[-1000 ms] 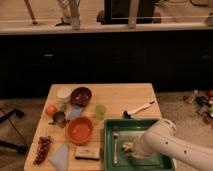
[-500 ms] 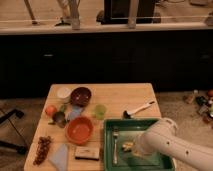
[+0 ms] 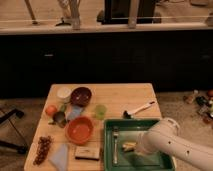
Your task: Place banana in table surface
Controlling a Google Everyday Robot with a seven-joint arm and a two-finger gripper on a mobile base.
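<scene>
Since there is only the one camera view, I read everything from it. The banana (image 3: 129,145) lies inside the dark green tray (image 3: 135,122), near the middle, just beside the fork (image 3: 115,145), which runs lengthwise along the tray's left half. The arm (image 3: 170,142) comes in from the lower right and bends down into the tray. Its gripper (image 3: 138,147) sits at the banana's right end, touching it or very nearly. The white forearm covers it, so I cannot tell whether the claw is apart, together or clamped on the fruit.

The task is not yet done, since the banana is in the tray and not on the table surface (image 3: 120,97). My main worry is the grasp. The piece is short and rounded, so a hold on one end could let it swivel or slip out on the lift. It could also catch the tray's raised rim on the way out, or nudge the fork and drag it along.

The nearest bare wood is the strip above the tray and the table's upper middle. The white-handled utensil (image 3: 139,109) lies slanted just beyond the tray's top edge and narrows that spot. The left side is crowded with a green cup (image 3: 100,111), an orange bowl (image 3: 79,130), a dark red bowl (image 3: 81,95), a white cup (image 3: 63,92), an orange fruit (image 3: 51,110), grapes (image 3: 42,149) and a small box (image 3: 87,152). I judge the open patch beyond the utensil the safer target.
</scene>
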